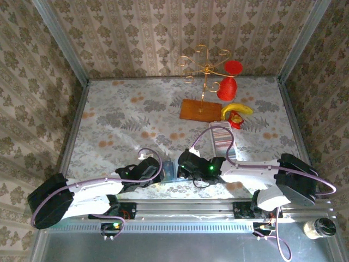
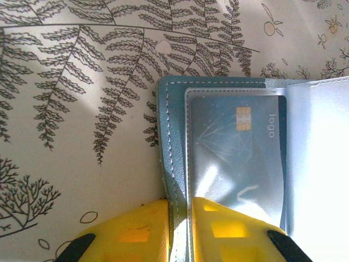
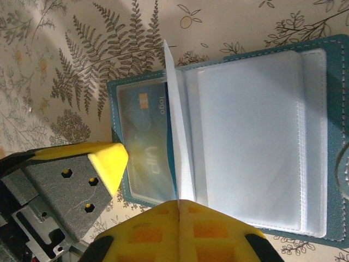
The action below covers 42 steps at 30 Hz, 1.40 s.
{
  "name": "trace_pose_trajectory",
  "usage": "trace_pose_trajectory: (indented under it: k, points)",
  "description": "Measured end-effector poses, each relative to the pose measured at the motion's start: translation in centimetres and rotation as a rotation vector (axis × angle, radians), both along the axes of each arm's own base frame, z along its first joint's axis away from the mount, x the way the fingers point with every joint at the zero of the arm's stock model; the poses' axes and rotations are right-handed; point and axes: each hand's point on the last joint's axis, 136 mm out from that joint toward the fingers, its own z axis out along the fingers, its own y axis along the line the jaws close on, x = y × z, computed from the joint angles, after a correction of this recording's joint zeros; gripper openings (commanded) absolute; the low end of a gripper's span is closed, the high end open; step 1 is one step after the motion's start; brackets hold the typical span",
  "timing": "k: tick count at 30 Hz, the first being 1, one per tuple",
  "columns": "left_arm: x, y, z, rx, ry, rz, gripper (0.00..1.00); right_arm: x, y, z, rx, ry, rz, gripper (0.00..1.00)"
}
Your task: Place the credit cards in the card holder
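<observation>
The teal card holder (image 2: 170,136) lies open on the fern-print cloth, between the two arms at the table's near edge (image 1: 169,173). A blue credit card (image 2: 240,142) with a gold chip sits inside its left clear sleeve, and shows again as a blue card (image 3: 143,144) in the right wrist view. My left gripper (image 2: 180,221) is shut on the outer left edge of the holder's left panel. My right gripper (image 3: 179,210) is shut on a thin whitish sleeve leaf (image 3: 175,125) of the holder (image 3: 327,164), holding it upright on edge. The sleeves to the right of that leaf look pale and blank.
A long whitish tray (image 1: 221,139) lies just behind the right arm. Farther back stand an orange-brown board (image 1: 196,110) with a gold wire stand (image 1: 206,68), red pieces (image 1: 227,87) and a banana (image 1: 236,108). A jar (image 1: 319,228) sits off the table's near right corner.
</observation>
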Motion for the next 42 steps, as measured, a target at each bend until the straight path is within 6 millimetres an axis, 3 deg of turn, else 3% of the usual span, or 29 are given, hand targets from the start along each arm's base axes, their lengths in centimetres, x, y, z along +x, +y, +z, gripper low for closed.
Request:
trace_pose_trajectory:
  k: [12, 19, 26, 30, 34, 38, 40, 42]
  points:
    - [-1.0, 0.7, 0.2, -0.024, 0.019, 0.007, 0.23, 0.0, 3.8, -1.6, 0.031, 0.036, 0.092, 0.26]
    - [-1.3, 2.5, 0.6, -0.026, 0.0, 0.045, 0.3, 0.4, 5.6, -0.8, 0.086, 0.025, 0.106, 0.39]
    - [-1.5, 4.0, 0.9, 0.003, -0.013, 0.072, 0.32, 0.6, 6.3, 0.5, 0.129, -0.008, 0.129, 0.61]
    - [-1.3, 4.7, 1.6, 0.033, -0.024, 0.082, 0.35, 1.4, 5.0, 4.2, 0.116, -0.129, 0.192, 0.63]
    - [-0.3, 4.5, 2.6, 0.035, -0.036, 0.1, 0.36, 3.1, 1.9, 12.7, 0.107, -0.444, 0.296, 0.65]
    - [1.0, 4.5, 2.1, 0.044, 0.001, 0.134, 0.36, 1.6, -1.8, 19.9, -0.002, -0.835, 0.526, 0.78]
    - [1.4, 4.5, 1.7, 0.049, 0.019, 0.137, 0.4, 0.5, -4.3, 21.7, -0.143, -1.02, 0.656, 0.81]
    - [1.6, 4.0, 1.5, 0.046, 0.028, 0.122, 0.41, 0.2, -6.7, 22.2, -0.308, -1.141, 0.735, 0.83]
